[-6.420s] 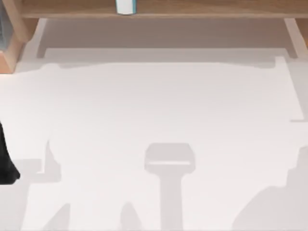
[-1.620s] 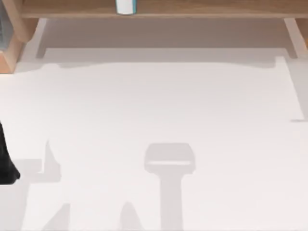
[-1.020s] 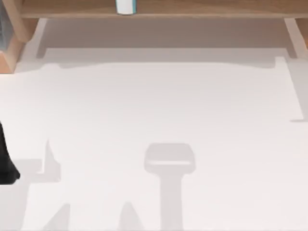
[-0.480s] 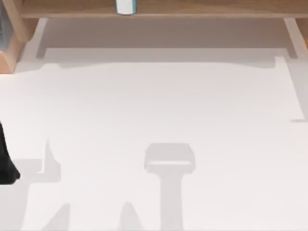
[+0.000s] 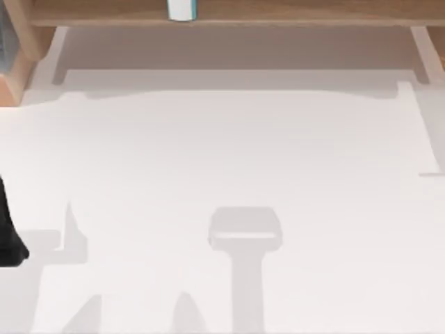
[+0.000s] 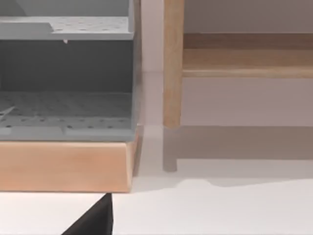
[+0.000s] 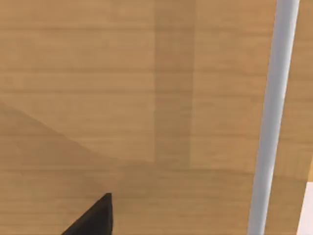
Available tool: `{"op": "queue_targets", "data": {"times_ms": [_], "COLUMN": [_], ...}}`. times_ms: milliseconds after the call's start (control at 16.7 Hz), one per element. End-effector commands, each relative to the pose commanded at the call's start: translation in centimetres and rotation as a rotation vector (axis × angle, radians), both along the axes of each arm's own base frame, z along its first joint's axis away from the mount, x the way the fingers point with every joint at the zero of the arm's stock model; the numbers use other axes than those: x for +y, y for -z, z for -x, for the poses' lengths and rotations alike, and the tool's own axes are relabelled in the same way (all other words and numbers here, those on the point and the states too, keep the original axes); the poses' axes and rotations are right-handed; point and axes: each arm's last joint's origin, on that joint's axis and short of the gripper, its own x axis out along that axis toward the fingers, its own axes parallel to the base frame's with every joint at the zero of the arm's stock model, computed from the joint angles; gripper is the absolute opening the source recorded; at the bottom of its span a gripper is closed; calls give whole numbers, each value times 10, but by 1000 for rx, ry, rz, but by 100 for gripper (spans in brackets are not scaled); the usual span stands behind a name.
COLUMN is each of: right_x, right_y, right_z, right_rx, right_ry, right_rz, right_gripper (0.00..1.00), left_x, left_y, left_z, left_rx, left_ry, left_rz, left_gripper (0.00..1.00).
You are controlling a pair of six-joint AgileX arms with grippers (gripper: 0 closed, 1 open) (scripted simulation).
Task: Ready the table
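Note:
The table is a wide, plain white top, bare except for soft grey shadows along its near side. A black part of my left arm juts in at the table's left edge. In the left wrist view a black tip of the left gripper hangs over the white table, close to a wooden-based rack. In the right wrist view a black tip of the right gripper is in front of a wooden panel.
A wooden shelf runs along the far side, with a white and teal container on it. At the far left a grey perforated rack stands on a wooden base beside a wooden post. A pale pole crosses the wooden panel.
The large grey shadow on the table's near right, present 6.4 s ago, is gone. Nothing has visibly moved over the last 1.6 s.

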Motion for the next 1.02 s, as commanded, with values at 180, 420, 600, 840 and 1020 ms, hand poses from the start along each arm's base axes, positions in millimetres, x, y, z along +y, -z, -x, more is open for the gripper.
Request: {"op": "queue_targets", "data": {"times_ms": [180, 420, 600, 840, 1020], "right_x": [0, 0, 0, 0, 0], "right_y": [0, 0, 0, 0, 0], "right_z": [0, 0, 0, 0, 0], "right_rx": [0, 0, 0, 0, 0], "right_ry": [0, 0, 0, 0, 0], "right_rz": [0, 0, 0, 0, 0], "right_gripper": [85, 55, 32, 2, 0], "left_x": [0, 0, 0, 0, 0], "left_y": [0, 0, 0, 0, 0], "left_z": [0, 0, 0, 0, 0], "left_rx": [0, 0, 0, 0, 0], "left_ry": [0, 0, 0, 0, 0], "left_rz": [0, 0, 0, 0, 0], "left_gripper": [100, 100, 100, 100, 100]}}
